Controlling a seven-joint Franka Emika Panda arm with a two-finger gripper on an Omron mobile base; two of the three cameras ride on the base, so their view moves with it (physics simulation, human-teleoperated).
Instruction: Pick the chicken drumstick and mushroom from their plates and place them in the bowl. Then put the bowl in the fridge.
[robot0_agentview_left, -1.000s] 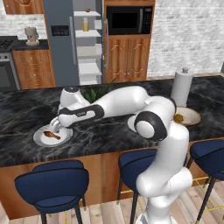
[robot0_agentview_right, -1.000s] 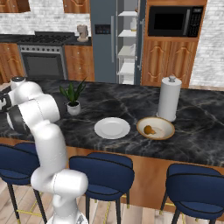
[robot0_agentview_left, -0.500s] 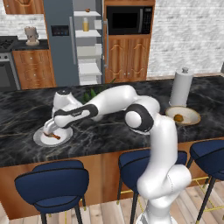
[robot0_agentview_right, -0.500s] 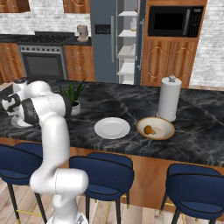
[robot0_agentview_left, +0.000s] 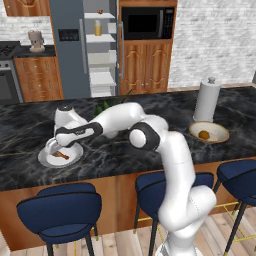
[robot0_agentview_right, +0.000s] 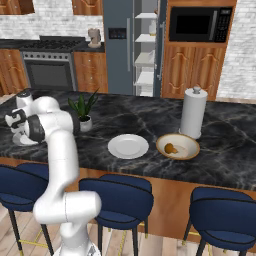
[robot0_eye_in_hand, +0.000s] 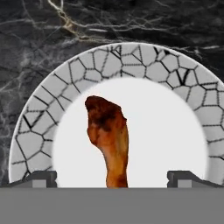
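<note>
The reddish-brown chicken drumstick (robot0_eye_in_hand: 108, 139) lies on a white plate (robot0_eye_in_hand: 131, 57) with a grey cracked-pattern rim, at the left end of the island (robot0_agentview_left: 61, 155). My gripper (robot0_eye_in_hand: 113, 178) hangs open just above it, one dark fingertip (robot0_eye_in_hand: 41, 177) on each side of the meat's thin end. In the left base view the gripper (robot0_agentview_left: 56, 146) is low over that plate (robot0_agentview_left: 47, 161). The mushroom (robot0_agentview_left: 204, 134) sits in the cream bowl (robot0_agentview_left: 219, 135) at the right. A second, bare plate (robot0_agentview_right: 128, 146) lies beside the bowl (robot0_agentview_right: 187, 150). The fridge (robot0_agentview_left: 70, 55) stands behind with its door open.
A white paper towel roll (robot0_agentview_left: 207, 100) stands right behind the bowl. A small potted plant (robot0_agentview_right: 82, 111) sits on the island near my arm. Blue stools (robot0_agentview_left: 60, 210) line the island's front edge. A black microwave (robot0_agentview_left: 147, 22) is built in beside the fridge.
My arm has swung left and down, bringing the open gripper close over the plate with the drumstick. The plates, bowl and food have not moved.
</note>
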